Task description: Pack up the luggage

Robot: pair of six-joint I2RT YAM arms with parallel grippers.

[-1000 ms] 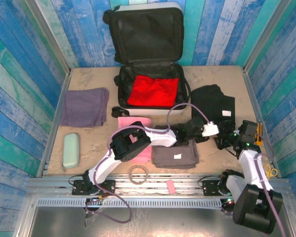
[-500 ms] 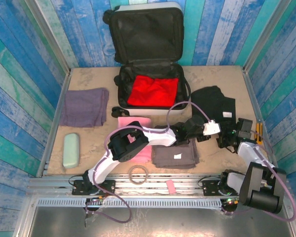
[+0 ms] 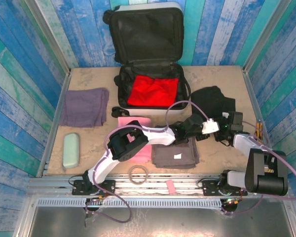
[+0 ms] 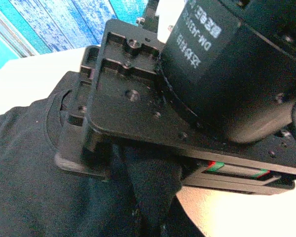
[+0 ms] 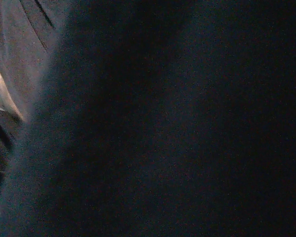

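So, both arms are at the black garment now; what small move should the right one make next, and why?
Probably close the right gripper on the near edge of the black garment before lifting. Its wrist camera looks straight onto dark cloth, so fabric seems to be at the jaws; the left gripper is shut beside it, and the garment lies outside the luggage.

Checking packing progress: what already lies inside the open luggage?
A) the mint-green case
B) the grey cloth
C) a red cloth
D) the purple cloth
C: a red cloth lies in the lower half of the open luggage.
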